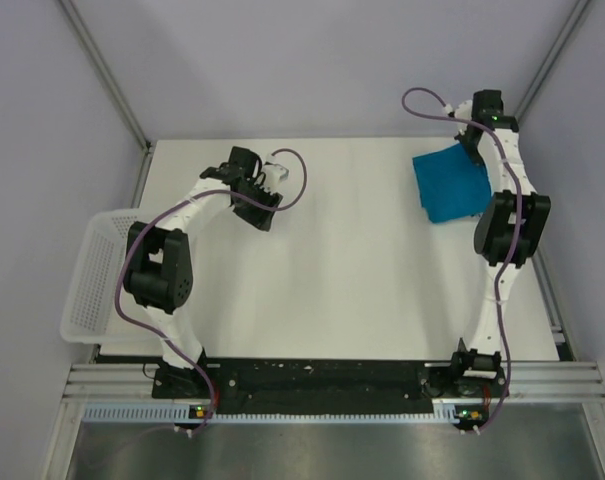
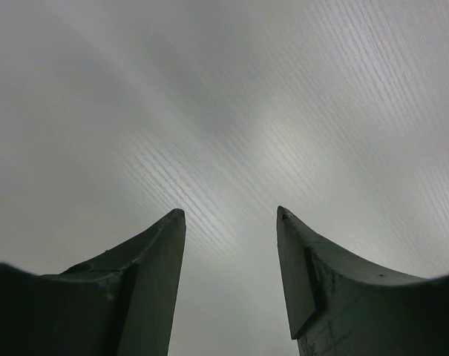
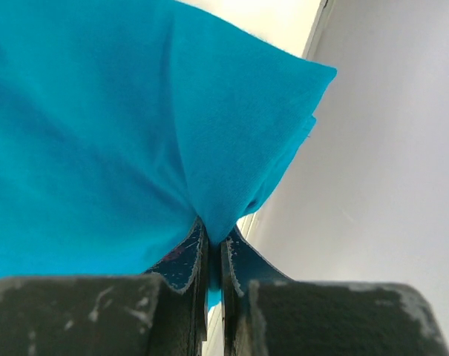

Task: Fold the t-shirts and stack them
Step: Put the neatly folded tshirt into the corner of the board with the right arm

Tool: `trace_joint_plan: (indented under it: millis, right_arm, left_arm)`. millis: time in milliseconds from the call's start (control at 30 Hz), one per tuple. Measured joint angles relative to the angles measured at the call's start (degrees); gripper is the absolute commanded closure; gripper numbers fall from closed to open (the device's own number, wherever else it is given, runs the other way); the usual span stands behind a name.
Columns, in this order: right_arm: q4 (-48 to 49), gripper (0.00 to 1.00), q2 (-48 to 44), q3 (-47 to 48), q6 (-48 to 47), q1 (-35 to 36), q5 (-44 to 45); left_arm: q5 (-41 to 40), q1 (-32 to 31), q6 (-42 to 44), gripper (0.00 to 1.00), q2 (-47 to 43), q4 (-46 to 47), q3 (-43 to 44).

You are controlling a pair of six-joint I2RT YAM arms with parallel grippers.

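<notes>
Right gripper [image 3: 214, 236] tight on teal t-shirt [image 3: 98, 111]

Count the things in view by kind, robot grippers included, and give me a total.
bright teal-blue cloth t-shirt: 1
white plastic mesh basket: 1
dark two-finger grippers: 2 (left gripper, open; right gripper, shut on the t-shirt)
Total: 4

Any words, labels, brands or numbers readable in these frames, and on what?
None can be read.
The teal t-shirt is plain, with no print showing in either view of it.
The white basket carries no markings.
The base rail shows only small lit dots, too small to read as signs.
</notes>
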Motion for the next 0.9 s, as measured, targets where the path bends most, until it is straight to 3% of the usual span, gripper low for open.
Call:
trace_joint_plan:
  millis: [367, 467, 567, 600, 800, 900]
  right_arm:
    - [5.4, 0.99, 4.4, -0.2, 0.4, -3.7, 4.5]
    - [7.5, 0.54, 4.9, -0.3, 0.7, -4.6, 5.5]
    - [9.3, 0.39, 5.9, -0.7, 1.5, -5.2, 7.9]
    - [9.5, 0.27, 6.2, -0.7, 1.9, -5.4, 8.7]
    - [10.6, 0.25, 6.1, -0.5, 5.9, -5.9, 10.8]
    - [10.7, 0.32, 4.2, -1.4, 8.6, -5.9, 8.0]
  left_arm:
    - [-0.8, 0.0, 0.0, 0.43, 0.9, -0.4, 0.0]
    - [-1.1, 0.0, 0.2, 0.43, 0.9, -0.5, 0.0]
    - [-1.1, 0.0, 0.4, 0.43, 0.9, -0.5, 0.0]
    - [-1.1, 0.0, 0.4, 0.43, 0.9, -0.5, 0.0]
    - [-1.1, 0.0, 0.7, 0.43, 0.9, -0.5, 0.0]
    - [-1.1, 0.0, 0.8, 0.43, 0.9, -0.5, 0.0]
